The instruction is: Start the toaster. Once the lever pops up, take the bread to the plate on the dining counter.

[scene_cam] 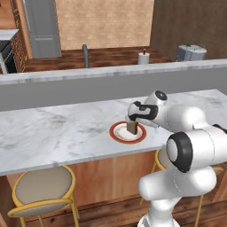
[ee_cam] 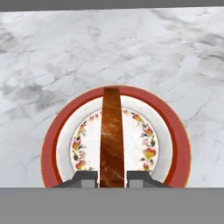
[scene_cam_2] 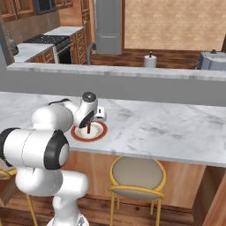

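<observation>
The bread (ee_cam: 112, 135), a brown slice seen edge-on, stands upright between my fingertips (ee_cam: 85, 178), and my gripper (ee_cam: 112, 178) is shut on it. Right beneath it lies the plate (ee_cam: 50, 144), white with a red-orange rim and a flower ring. From the left base view the bread (scene_cam: 132, 127) hangs just over the plate (scene_cam: 116, 133) on the dining counter (scene_cam: 57, 133), held by my gripper (scene_cam: 132, 124). The right base view shows the same bread (scene_cam_2: 89, 129) above the plate (scene_cam_2: 100, 133). Whether the bread touches the plate I cannot tell. The toaster is out of view.
A raised grey ledge (scene_cam: 88, 77) runs along the far side of the dining counter. Round stools (scene_cam: 42, 188) (scene_cam_2: 137, 176) stand under its near edge. Behind the ledge are a faucet (scene_cam: 85, 55) and a white paper-towel roll (scene_cam: 143, 57).
</observation>
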Robot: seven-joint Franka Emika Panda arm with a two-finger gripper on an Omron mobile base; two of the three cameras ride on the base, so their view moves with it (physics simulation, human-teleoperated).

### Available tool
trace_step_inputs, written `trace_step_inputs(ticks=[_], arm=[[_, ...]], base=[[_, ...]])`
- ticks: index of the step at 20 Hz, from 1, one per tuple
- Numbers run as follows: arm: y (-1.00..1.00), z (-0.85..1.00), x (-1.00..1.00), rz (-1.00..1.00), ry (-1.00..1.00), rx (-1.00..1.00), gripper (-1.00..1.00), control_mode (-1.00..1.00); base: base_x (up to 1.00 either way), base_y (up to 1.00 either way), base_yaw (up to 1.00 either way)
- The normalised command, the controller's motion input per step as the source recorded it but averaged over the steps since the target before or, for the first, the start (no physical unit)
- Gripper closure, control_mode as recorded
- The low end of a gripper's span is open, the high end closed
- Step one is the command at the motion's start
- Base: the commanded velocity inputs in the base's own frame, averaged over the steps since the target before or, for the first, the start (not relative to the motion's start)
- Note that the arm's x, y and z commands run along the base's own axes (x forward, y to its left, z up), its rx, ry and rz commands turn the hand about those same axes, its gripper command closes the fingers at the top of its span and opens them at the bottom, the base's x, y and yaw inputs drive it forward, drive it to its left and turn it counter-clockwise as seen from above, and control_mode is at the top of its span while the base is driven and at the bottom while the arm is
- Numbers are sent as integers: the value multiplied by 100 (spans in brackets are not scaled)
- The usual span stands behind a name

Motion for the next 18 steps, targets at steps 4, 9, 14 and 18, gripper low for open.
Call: trace_step_inputs(ticks=[4, 9, 14, 18], arm=[[0, -21, 9, 0, 0, 0, 100, -100], [0, -22, 2, 0, 0, 0, 100, -100], [0, -9, 6, 0, 0, 0, 100, -100], [1, 0, 0, 0, 0, 0, 100, -100]], base=[[0, 0, 0], [0, 0, 0], [0, 0, 0], [0, 0, 0]])
